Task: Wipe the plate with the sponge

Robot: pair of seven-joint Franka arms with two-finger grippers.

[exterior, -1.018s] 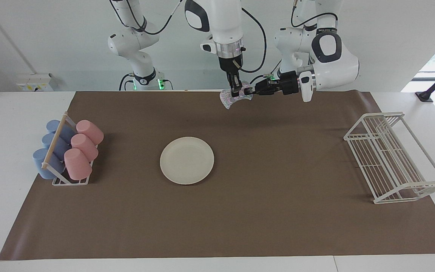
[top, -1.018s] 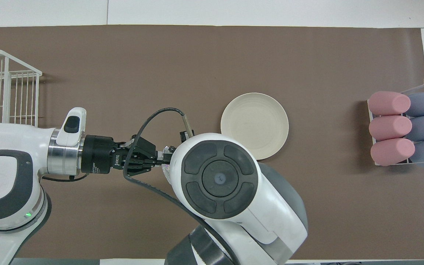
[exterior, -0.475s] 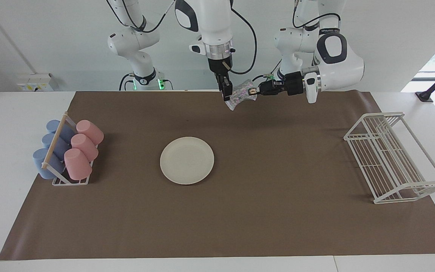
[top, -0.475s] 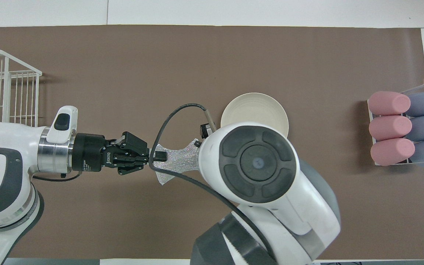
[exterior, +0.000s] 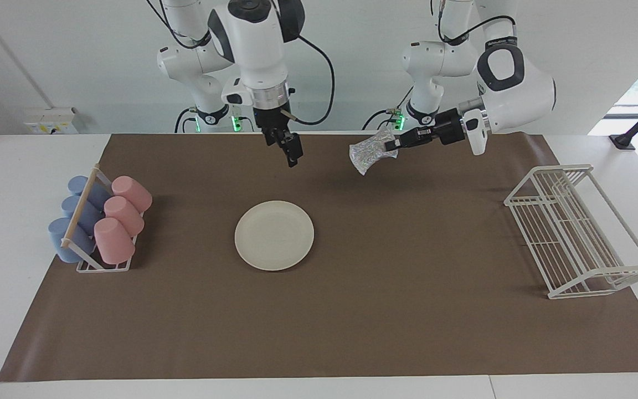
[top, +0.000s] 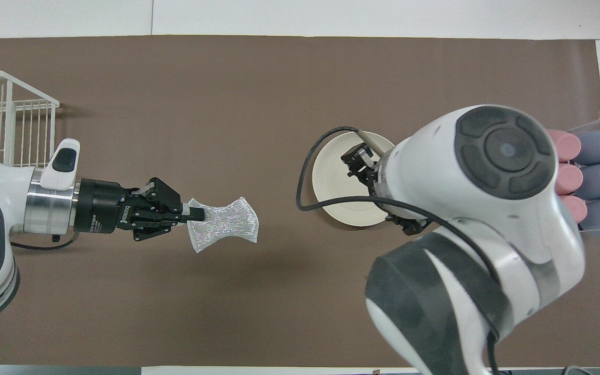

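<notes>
The wiping is not under way, as far as the pictures show. The round, flat cream-white plate [exterior: 274,235] lies bare on the brown mat [exterior: 407,310] that covers the bench, just below the centre of the facing view. Nothing touches it.

The small, silvery-grey, glittery mesh sponge [exterior: 371,152] is up in the air in the upper middle of that view, well apart from the plate. It hangs over the mat, toward the left arm's end. What I judge is left is to carry the sponge away from the plate to the white rack's side and let it go.

The left hand [exterior: 394,145] has its fingers clamped on one edge of the sponge. The rest of the pad sticks out and droops a little from the fingertips. Its forearm lies almost level and slopes slightly down toward the sponge. In the overhead view it enters from the frame's lower left and points across toward the plate.

The right hand [exterior: 292,154] holds nothing. It points down from a nearly upright forearm in the upper middle of the facing view, clear of the bench. In the overhead view its fingers stand spread apart, and from that camera it covers part of the plate [top: 331,182].
</notes>
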